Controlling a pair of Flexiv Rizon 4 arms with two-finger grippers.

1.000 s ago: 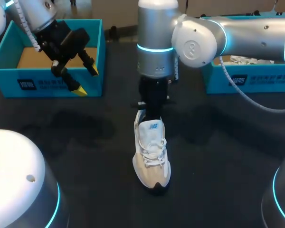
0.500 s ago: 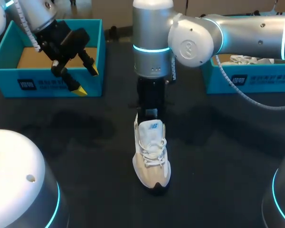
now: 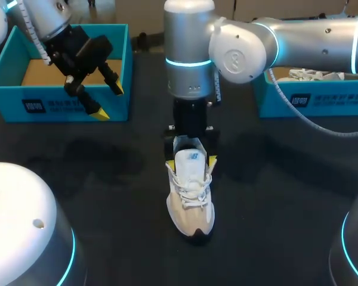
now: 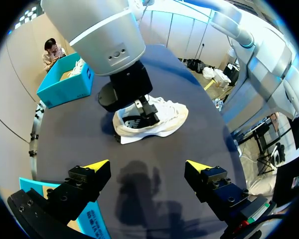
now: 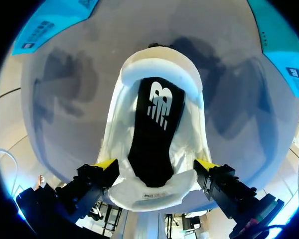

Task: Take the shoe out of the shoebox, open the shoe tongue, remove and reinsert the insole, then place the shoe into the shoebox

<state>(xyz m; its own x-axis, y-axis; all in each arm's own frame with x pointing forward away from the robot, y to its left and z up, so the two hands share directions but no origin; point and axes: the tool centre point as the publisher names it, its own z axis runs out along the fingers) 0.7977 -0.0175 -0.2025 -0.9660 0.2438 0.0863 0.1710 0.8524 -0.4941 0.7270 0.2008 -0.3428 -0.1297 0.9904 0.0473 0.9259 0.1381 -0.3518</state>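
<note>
right hand (image 3: 190,162) | fingers have spread apart; yellow tips now show on either side of the shoe (image 3: 191,205) collar | right arm's wrist has shifted slightly toward the bench's left edge

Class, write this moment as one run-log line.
shoe: upright on table | right tool: open, straddling shoe | left tool: open, empty, near left shoebox

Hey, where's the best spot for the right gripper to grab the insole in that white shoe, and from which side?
Probably the heel end of the black insole, coming straight down through the collar of the shoe. That end lies exposed in the opening, while the front is tucked deep inside. The right gripper hangs open astride the collar, so it would need to narrow first.
</note>
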